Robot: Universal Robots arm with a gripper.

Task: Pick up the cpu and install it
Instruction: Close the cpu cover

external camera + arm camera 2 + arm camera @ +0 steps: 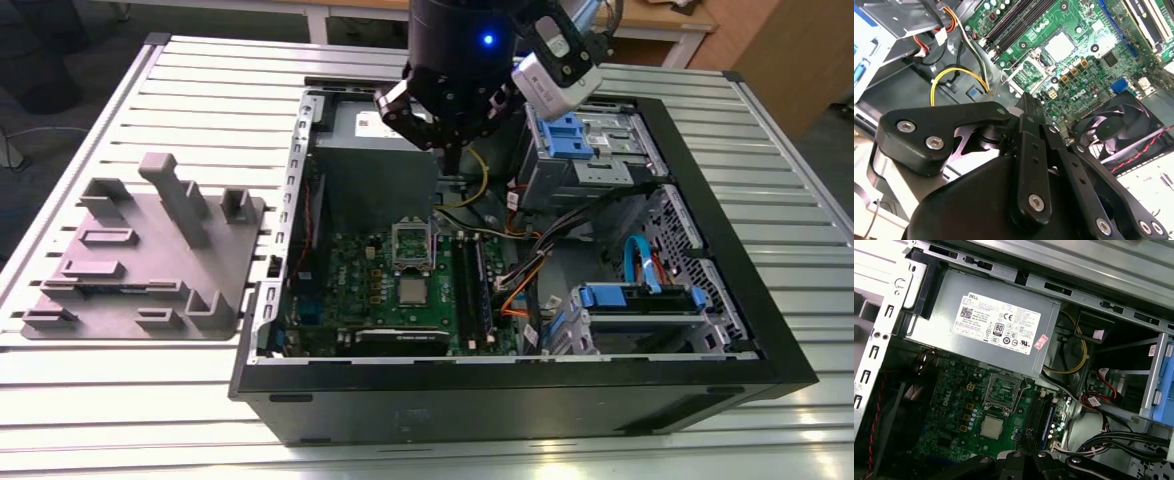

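The cpu (411, 291) is a small silvery square lying flat in its socket on the green motherboard (360, 300) inside the open computer case. In both wrist views the cpu (991, 427) (1060, 45) lies just beside the raised metal socket frame (1002, 391) (1026, 75). My gripper (455, 165) hangs above the case, over the board's far end near the power supply, well clear of the chip. Its dark fingers (1029, 115) are shut together with nothing between them.
A grey power supply (994, 325) lies beyond the socket. Orange and yellow cables (514, 285), blue drive cages (574, 135) and memory slots (470, 270) crowd the exterior view's right. A black fan (1114, 125) borders the board. A grey moulded fixture plate (134, 260) stands on the slatted table.
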